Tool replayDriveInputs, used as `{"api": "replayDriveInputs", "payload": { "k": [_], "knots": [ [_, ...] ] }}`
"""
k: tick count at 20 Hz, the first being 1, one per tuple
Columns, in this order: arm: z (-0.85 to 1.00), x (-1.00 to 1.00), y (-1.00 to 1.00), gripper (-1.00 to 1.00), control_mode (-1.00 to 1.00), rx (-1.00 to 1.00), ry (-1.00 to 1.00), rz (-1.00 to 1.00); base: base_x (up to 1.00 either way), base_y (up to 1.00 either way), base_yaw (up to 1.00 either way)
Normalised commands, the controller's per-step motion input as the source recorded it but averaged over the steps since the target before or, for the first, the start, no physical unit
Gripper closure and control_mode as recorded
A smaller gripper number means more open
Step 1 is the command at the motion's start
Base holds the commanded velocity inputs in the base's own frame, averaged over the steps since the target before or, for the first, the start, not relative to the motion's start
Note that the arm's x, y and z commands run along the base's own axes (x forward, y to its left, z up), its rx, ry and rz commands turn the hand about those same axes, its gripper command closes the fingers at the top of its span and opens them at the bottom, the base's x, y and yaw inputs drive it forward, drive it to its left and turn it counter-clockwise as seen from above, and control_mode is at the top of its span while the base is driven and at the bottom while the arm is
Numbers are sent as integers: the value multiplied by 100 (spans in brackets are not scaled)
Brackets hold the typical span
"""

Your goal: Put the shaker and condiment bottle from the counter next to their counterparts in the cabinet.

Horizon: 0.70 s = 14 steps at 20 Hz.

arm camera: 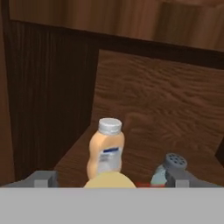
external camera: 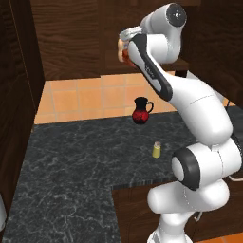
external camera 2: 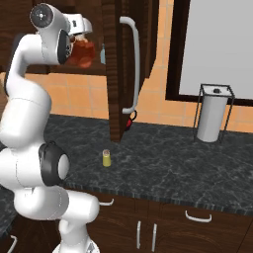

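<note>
Counting one shaker (external camera: 156, 150) and one jug (external camera: 140, 110) on the counter (external camera: 71, 166).

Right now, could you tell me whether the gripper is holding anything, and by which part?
Nothing seems gripped: the gripper's jaws stand wide either side of the condiment bottle's tan cap, at the cabinet shelf beside the peach bottle.

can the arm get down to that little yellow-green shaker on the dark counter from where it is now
Probably yes. The small yellow-green shaker with a tan cap stands alone on the dark marbled counter, nothing crowding it; the gripper is up at the brown wood cabinet.
</note>
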Motion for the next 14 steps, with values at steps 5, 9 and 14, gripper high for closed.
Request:
{"api": "replayDriveInputs", "payload": {
  "k": [5,9,14],
  "knots": [
    [-6,72,-10,-100,-100,0,-11,0,0,0,0],
    [-8,57,-2,-100,-100,0,-14,0,0,0,0],
    [-2,37,0,-100,-100,0,-19,0,0,0,0]
  ]
}}
